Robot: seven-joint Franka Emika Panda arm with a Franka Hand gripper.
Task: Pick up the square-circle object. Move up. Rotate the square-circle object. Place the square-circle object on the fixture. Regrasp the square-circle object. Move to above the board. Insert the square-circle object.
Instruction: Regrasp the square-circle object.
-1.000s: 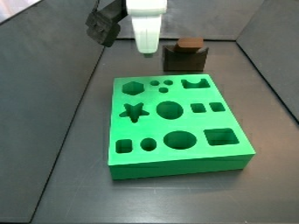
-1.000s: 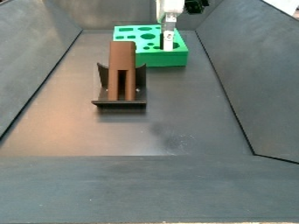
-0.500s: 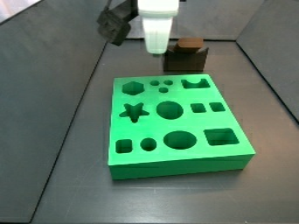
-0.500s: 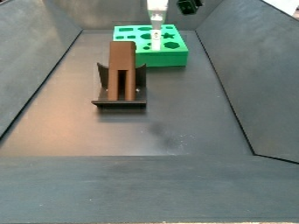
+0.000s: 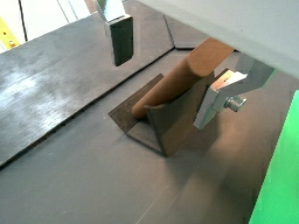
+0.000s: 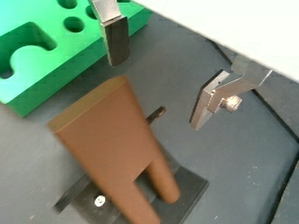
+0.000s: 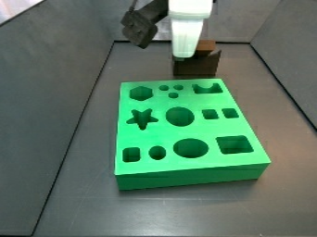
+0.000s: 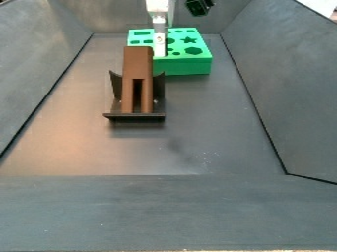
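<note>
The brown square-circle object [image 8: 136,71] leans upright in the dark fixture [image 8: 134,106], prongs down; both wrist views show it too [image 5: 176,80] [image 6: 117,149]. My gripper [image 8: 158,41] hangs open in the air between the fixture and the green board [image 8: 178,57], above and apart from the brown piece. In a side view the gripper [image 7: 186,51] is just in front of the fixture [image 7: 201,63], past the far edge of the board [image 7: 186,125]. Nothing is between the fingers [image 5: 121,39] [image 6: 114,39].
Grey walls slope up around the dark floor [image 8: 171,148]. The board's green edge shows in both wrist views [image 5: 281,175] [image 6: 41,57], close to the fixture's base plate [image 6: 181,188].
The gripper has moved off the board's far end toward the fixture, still open. The brown piece and the board have not moved.
</note>
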